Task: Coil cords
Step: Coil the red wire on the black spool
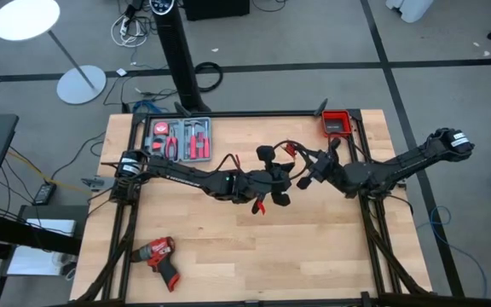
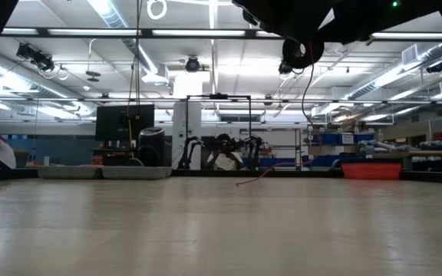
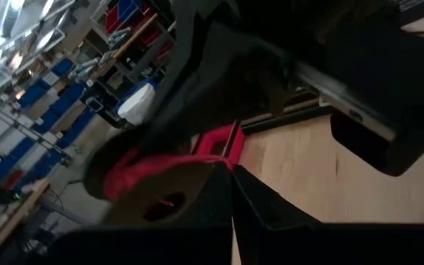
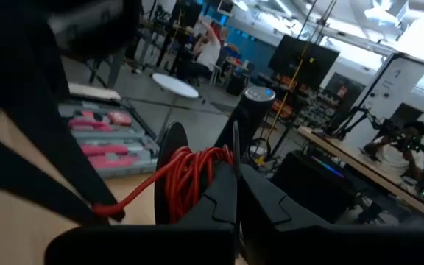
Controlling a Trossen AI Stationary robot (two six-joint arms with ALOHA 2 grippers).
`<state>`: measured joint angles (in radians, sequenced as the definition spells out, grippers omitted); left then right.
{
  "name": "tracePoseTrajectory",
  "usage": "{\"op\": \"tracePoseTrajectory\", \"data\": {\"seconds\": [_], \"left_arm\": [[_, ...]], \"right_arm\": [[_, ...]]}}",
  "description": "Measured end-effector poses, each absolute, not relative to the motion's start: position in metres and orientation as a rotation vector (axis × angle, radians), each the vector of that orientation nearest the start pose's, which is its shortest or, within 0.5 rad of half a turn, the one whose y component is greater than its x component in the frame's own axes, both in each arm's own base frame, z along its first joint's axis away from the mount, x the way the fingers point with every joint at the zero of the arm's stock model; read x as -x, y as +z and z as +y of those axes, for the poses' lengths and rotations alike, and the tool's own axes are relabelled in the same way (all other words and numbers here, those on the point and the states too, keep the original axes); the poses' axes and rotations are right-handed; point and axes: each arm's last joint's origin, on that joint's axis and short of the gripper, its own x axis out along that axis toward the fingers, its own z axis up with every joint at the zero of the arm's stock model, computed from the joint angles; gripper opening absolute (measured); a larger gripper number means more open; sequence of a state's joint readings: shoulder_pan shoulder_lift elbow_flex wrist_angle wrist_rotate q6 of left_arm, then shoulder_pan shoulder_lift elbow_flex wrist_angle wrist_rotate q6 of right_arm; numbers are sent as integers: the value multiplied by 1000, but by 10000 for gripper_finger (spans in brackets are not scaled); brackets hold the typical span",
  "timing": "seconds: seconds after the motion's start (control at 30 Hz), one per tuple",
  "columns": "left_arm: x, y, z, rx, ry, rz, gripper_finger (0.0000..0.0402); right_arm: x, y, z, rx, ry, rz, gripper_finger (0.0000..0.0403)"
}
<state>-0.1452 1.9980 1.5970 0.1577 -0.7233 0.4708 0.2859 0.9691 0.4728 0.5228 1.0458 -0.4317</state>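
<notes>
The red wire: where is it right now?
In the right wrist view the red wire is bunched in loops against the right gripper's shut fingers; in the high view it sits mid-table where both grippers meet, the left gripper alongside.

A light wooden table (image 1: 314,256) holds a red and black drill (image 1: 158,253) lying near its front left corner. A grey tray of red-handled hand tools (image 1: 180,138) sits at the back left edge, and a small red bin (image 1: 336,124) rests at the back right.
</notes>
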Motion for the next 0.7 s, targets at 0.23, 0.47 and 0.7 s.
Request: {"op": "tracePoseTrajectory", "data": {"seconds": [0.23, 0.47, 0.7], "left_arm": [[-463, 283, -48, -478, 540, 324, 1], [-464, 283, -49, -452, 515, 319, 41], [-463, 277, -46, -549, 470, 385, 92]], "right_arm": [[-195, 271, 32, 413, -750, 65, 0], [-195, 273, 33, 391, -719, 36, 0], [-195, 273, 34, 394, -717, 33, 0]]}}
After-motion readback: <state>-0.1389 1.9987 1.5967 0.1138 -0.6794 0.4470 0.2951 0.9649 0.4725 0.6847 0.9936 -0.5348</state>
